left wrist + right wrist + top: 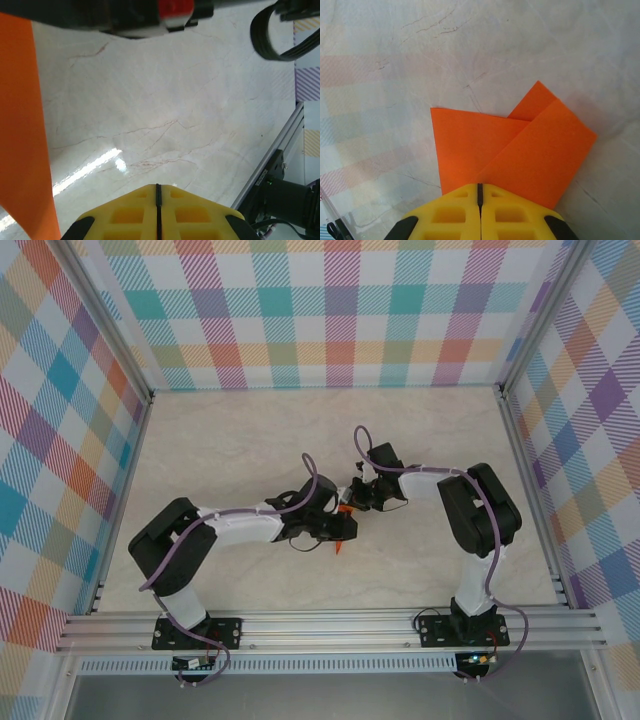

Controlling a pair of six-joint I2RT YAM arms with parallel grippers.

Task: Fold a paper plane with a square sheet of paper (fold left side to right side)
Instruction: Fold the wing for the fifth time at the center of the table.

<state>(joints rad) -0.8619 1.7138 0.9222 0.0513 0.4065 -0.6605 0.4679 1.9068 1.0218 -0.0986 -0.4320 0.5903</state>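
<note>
Both closed tight: left gripper (157,192) empty beside the folded square sheet of paper (520,150) on the table (230,440), right gripper (480,192) at its near edge (pinching or pressing, cannot tell); risk of layers slipping, crease skewing, if dragged.

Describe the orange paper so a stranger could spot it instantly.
Find the pale marble table; at its middle the left arm and right arm meet. At the yellow tips of the right end effector is the folded paper: bright orange, flaps overlapping, unlike the black-and-white arms.
</note>
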